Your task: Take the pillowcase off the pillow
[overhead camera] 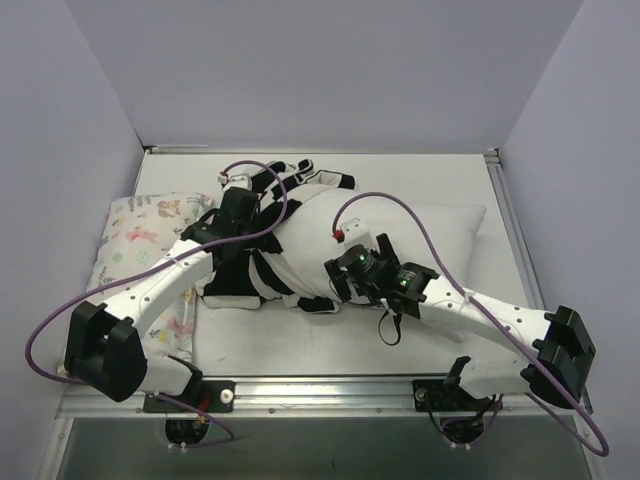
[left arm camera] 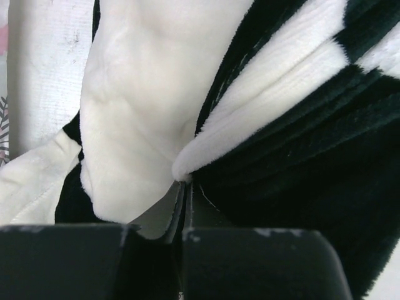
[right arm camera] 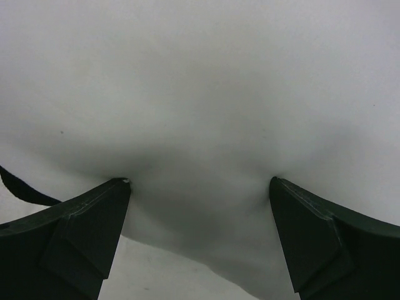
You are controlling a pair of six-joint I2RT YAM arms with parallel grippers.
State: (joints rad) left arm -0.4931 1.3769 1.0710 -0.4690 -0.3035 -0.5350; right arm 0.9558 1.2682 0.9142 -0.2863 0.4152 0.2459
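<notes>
1. The pillowcase is sitting bunched in thick folds over the left end of the pillow, mid-table, between the two arms.
2. The right half of the pillow is lying bare and white, reaching toward the right side of the table. By my reading the job is running about halfway.
3. The left end is hiding under the checked cloth, so that end is waiting to be pulled free. How much pillow is inside I cannot tell.
4. The left gripper is pinching shut on a fold of the pillowcase where a cream square is meeting a black one.
5. The right gripper is standing wide, holding nothing, its two fingertips pressing dimples into the bare pillow.
6. The case is looking plush and ribbed, with big black and cream squares, heavily crumpled, and a loose part is trailing toward the far side.
7. The pillow is looking plump and smooth.
8. A floral pillow is lying at the left, under the left arm, and is not part of the job.
</notes>
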